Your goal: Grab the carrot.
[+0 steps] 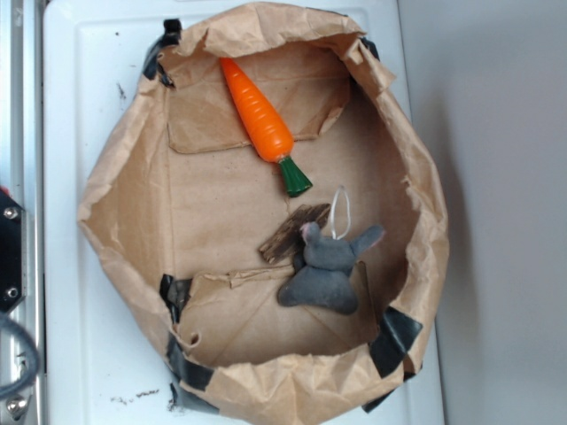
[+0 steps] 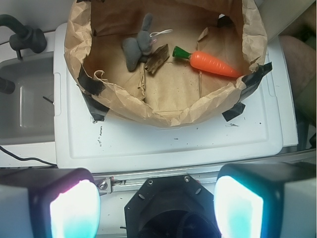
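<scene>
The carrot (image 1: 259, 118) is glossy bright orange with a dark-green stem cap and lies on the floor of a rolled-down brown paper bag (image 1: 115, 186), near its far wall. The wrist view shows the carrot (image 2: 214, 64) at the bag's right side, stem pointing left. My gripper (image 2: 156, 206) is open, its two glowing pads (image 2: 74, 210) wide apart with nothing between them. It hangs well short of the bag, over the robot base. The gripper does not show in the exterior view.
A grey plush bunny (image 1: 328, 266) and a small piece of wood (image 1: 292, 232) lie in the bag beside the carrot. The bag sits on a white plastic lid (image 2: 173, 144). A grey sink (image 2: 25, 99) is at the left.
</scene>
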